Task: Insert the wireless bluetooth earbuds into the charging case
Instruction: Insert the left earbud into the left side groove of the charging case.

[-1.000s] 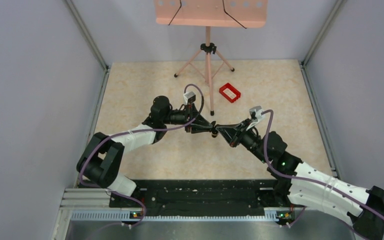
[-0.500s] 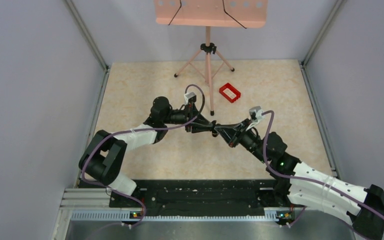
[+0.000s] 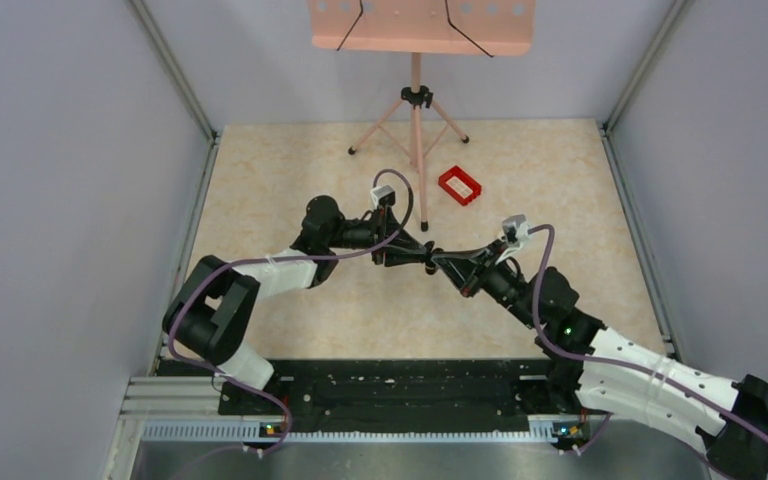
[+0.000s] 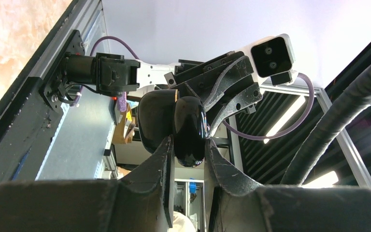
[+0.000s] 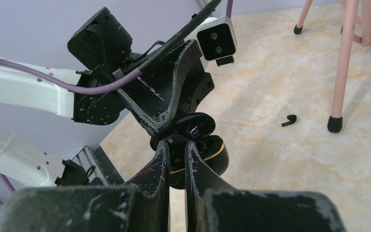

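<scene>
Over the beige counter (image 3: 290,180) both arms barely shifted: left gripper (image 4: 189,145) keeps pinching the open charging case (image 4: 189,126), right gripper (image 5: 176,144) pressed together at its mouth; one earbud (image 5: 289,119) lies uninserted.

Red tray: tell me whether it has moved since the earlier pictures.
No. The red tray lies in the same spot on the floor, just right of the pink stand, as before.

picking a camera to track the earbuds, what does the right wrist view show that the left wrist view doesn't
Right wrist only: a loose earbud on the table, a stand leg, the case open. Left wrist only: the case's glossy outer shell, the right arm's camera. Both: the case pinched in the left gripper, the right gripper at it.
</scene>
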